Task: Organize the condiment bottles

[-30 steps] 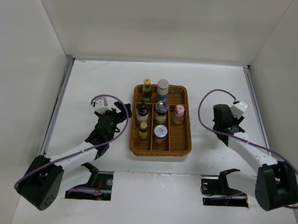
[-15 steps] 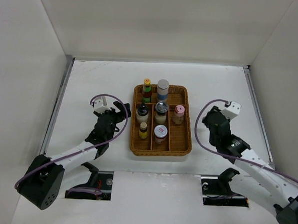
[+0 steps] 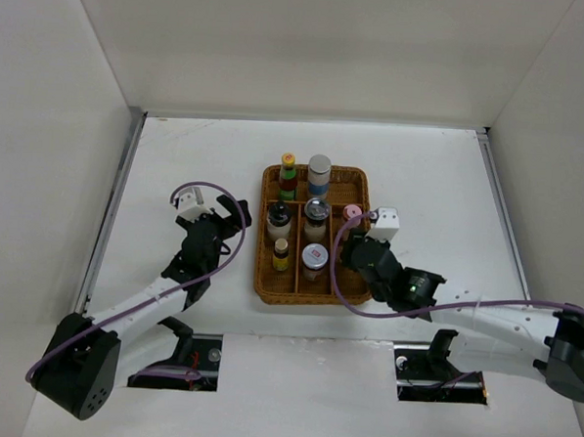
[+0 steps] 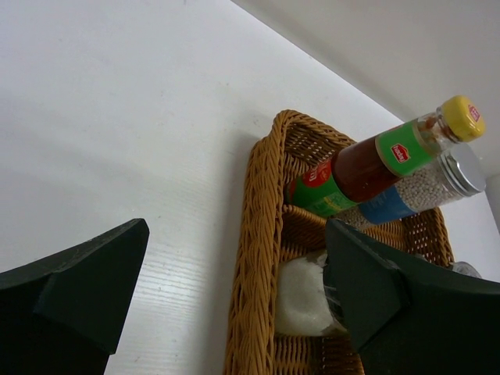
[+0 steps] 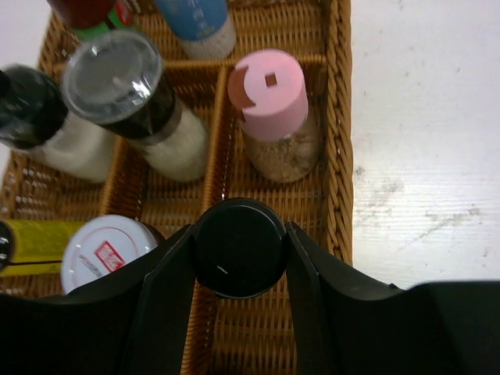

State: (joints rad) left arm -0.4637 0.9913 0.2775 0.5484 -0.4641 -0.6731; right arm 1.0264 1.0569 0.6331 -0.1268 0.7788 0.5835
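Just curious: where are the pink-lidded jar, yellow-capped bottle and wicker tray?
pink-lidded jar (image 5: 269, 98), right wrist view, on its lid.
yellow-capped bottle (image 4: 367, 168), left wrist view, on its red middle.
wicker tray (image 3: 298, 297), top external view, on its near rim.

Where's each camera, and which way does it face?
Top external: above and behind, looking down at the brown wicker divided tray; both arms show.
Left wrist: low, left of the tray, facing the yellow-capped green-labelled bottle; open left gripper shows.
Right wrist: over the tray, looking down; right gripper clamps a black-capped bottle.
Shared: pink-capped jar, in top external and right wrist.
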